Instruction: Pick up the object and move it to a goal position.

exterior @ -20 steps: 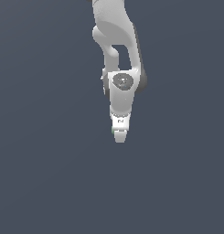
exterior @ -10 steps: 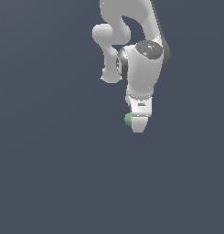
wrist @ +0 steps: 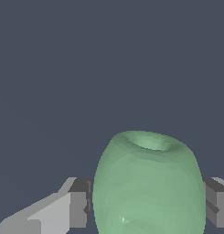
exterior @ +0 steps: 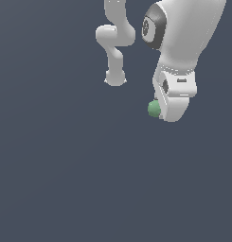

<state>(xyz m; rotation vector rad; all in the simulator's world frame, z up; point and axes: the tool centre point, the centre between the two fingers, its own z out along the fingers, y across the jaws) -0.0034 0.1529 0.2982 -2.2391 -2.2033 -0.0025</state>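
The object (exterior: 154, 108) is a small pale-green rounded lump peeking out at the lower end of the white gripper (exterior: 170, 111) in the exterior view. In the wrist view the object (wrist: 149, 183) fills the space between the two grey fingers (wrist: 79, 205), which press on both its sides. My gripper is shut on it and holds it off the dark ground. The lump has a shallow dimple on its far end.
The arm's white links and base (exterior: 115, 78) rise behind the gripper in the exterior view. A plain dark grey-blue surface (exterior: 65, 179) lies all around.
The arm has swung toward the exterior view's right and closer to the camera, carrying the green object with it. The gripper now looks much larger in the picture.
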